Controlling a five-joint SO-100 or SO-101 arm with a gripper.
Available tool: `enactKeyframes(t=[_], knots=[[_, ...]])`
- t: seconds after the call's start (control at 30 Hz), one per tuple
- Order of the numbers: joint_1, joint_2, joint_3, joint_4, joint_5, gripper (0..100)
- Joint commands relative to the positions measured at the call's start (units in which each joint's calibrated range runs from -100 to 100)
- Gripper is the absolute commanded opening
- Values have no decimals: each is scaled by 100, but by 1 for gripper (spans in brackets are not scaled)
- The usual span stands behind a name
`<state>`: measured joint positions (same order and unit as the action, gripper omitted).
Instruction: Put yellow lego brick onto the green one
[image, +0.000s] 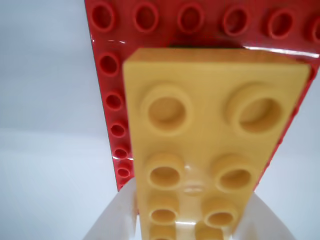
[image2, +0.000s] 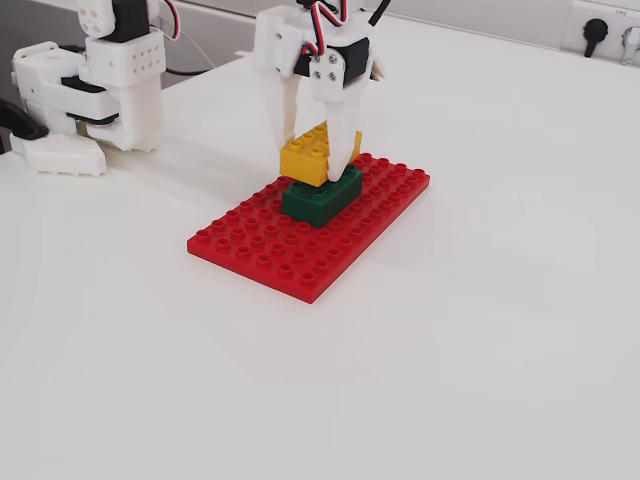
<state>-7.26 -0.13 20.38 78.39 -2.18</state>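
1. I have the yellow lego brick in my gripper. The 2 white fingers are squeezed onto its sides, so the tool is closed on the brick.
2. In the fixed view the yellow brick is held just above the green one. The green one stands on the red plate, near the plate's middle.
3. I think I am at the step where the brick gets put down. It looks like it is still a little above the green one, and it seems a bit turned and slid toward the back, not lined up edge to edge.
4. Next I need to line the 2 bricks up, push straight down so the studs click in, then open the fingers and lift away slowly so nothing tips.
5. In the wrist view the yellow brick fills most of the picture. I count 6 full studs and 2 more cut off at the bottom.
6. The green one is almost fully hidden there. I only see a thin dark strip of it and red studs around the yellow brick.
7. That view is blurry up close, and the studs are not pressed in yet.
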Motion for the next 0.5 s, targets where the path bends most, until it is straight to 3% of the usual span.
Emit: enactKeyframes(t=[0.0, 0.47], knots=[[-55, -17, -45, -19, -21, 8], [269, -17, -45, -19, 20, 8]])
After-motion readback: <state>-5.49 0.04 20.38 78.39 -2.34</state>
